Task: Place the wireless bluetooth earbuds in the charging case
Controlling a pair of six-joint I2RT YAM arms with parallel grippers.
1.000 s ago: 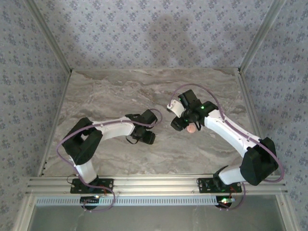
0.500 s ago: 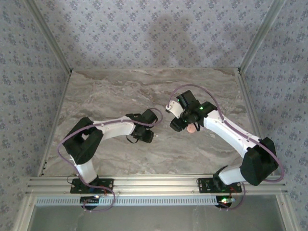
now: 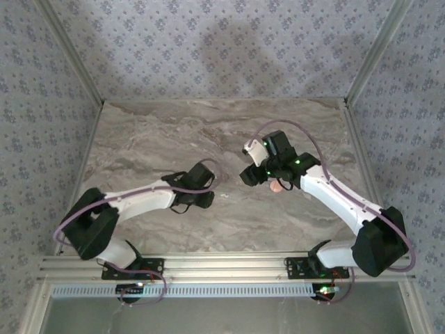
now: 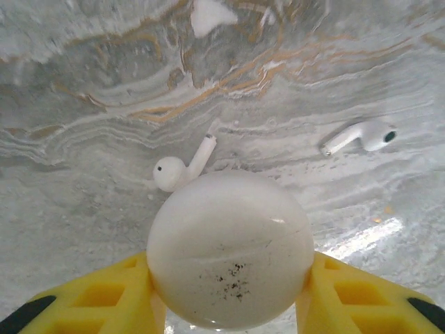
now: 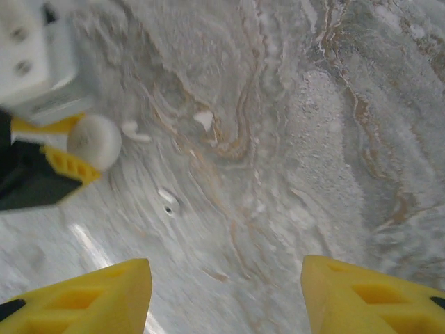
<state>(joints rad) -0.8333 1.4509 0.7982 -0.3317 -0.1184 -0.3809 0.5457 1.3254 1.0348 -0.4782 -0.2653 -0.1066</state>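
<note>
- Left gripper (image 4: pixel 229 289), yellow fingers (image 4: pixel 104 303), jaws clamped on a round glossy white charging case (image 4: pixel 229 243) with a few dark specks on its shell; both fingers touch its sides
- In the top view the left gripper (image 3: pixel 200 197) sits mid-table, pointing right toward the right gripper (image 3: pixel 250 175), with a gap between the two
- Right gripper (image 5: pixel 226 278) jaws apart, nothing between them, just grey-veined marble tabletop (image 3: pixel 153 132) under the gap
- First white stemmed wireless earbud (image 4: pixel 182 167) lies flat on the marble just beyond the case, its round end beside the case edge; cannot tell if they touch
- Second white stemmed earbud (image 4: pixel 361 136) lies flat too, well apart from the first, out of the case
- From the right wrist the case (image 5: pixel 94 141) shows in the left gripper (image 5: pixel 55 149), first earbud (image 5: pixel 135 130) just beside it, second one (image 5: pixel 167 200) fairly sharp
- Small white fleck (image 4: pixel 208 14) on the marble beyond the earbuds, cannot tell what it is
- Small pinkish round thing (image 3: pixel 276 185) at the near side of the right wrist, too small to identify
</note>
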